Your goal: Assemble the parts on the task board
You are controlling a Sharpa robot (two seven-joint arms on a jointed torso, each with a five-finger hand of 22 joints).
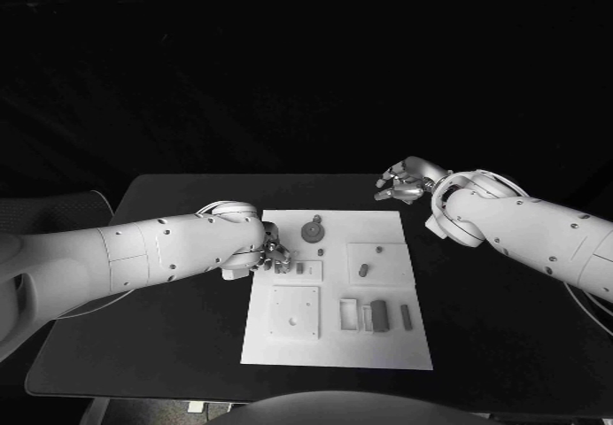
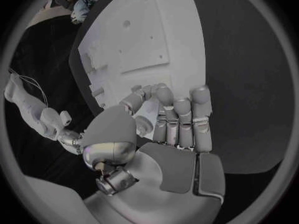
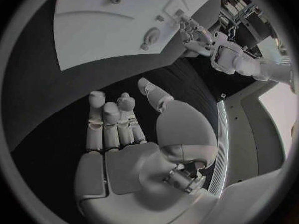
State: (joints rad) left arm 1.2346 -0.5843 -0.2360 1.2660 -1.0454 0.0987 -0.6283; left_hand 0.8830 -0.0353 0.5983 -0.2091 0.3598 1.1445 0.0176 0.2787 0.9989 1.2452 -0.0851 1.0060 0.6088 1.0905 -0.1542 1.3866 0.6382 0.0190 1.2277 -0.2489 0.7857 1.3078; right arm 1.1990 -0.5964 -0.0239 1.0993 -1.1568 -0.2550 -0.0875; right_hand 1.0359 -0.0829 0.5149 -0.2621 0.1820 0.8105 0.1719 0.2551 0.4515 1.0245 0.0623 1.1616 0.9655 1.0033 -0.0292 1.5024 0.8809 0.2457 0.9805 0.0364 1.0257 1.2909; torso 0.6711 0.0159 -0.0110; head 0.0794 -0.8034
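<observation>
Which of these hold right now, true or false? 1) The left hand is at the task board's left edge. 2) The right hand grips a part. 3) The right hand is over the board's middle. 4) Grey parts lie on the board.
1) True: the left hand is at the task board's left edge.
2) False: the right hand holds nothing, its fingers apart.
3) False: it is over the black table, beyond the board's far right corner.
4) True: grey parts, such as one, lie there.

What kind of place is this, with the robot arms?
Probably a robot test lab. A black table holds a white task board with small parts on it, and two robot hands, left and right, work over it.
</observation>
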